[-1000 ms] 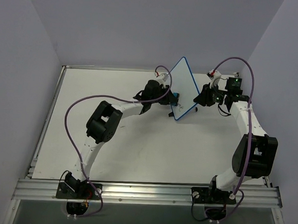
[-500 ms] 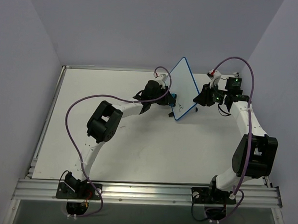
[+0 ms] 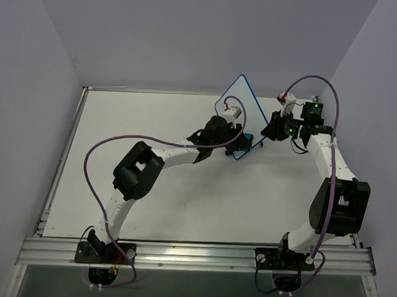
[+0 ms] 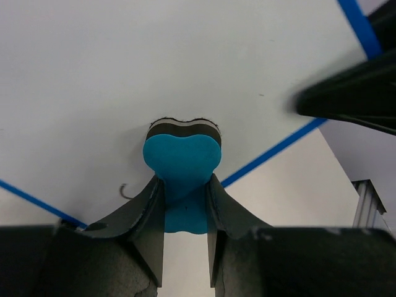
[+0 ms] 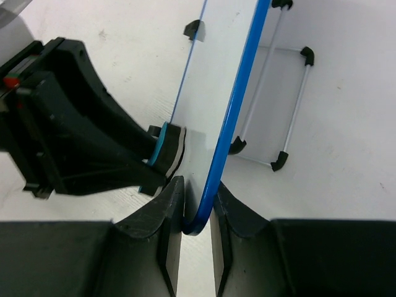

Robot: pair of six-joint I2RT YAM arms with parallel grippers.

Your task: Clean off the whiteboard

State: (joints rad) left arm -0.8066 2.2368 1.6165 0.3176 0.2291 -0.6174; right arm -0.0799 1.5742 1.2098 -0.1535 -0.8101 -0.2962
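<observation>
Left gripper (image 4: 184, 185) clamped on a blue eraser (image 4: 182, 154), the eraser's felt face pressed flat against the whiteboard (image 4: 124, 74); a small black pen mark (image 4: 125, 189) lies just left of the eraser. Right gripper (image 5: 198, 213) closed on a rounded corner of the board's blue frame. The board stands on edge, tilted, between the two grippers over the far right of the table (image 3: 149, 199); a white wire stand (image 5: 278, 105) lies beyond it

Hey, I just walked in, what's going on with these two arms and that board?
The right hand pinches the blue frame of the whiteboard and holds it up on edge. The left hand grips a blue eraser and presses it flat against the board's face. A small black mark shows on the board beside the eraser, so the wiping isn't finished.
</observation>
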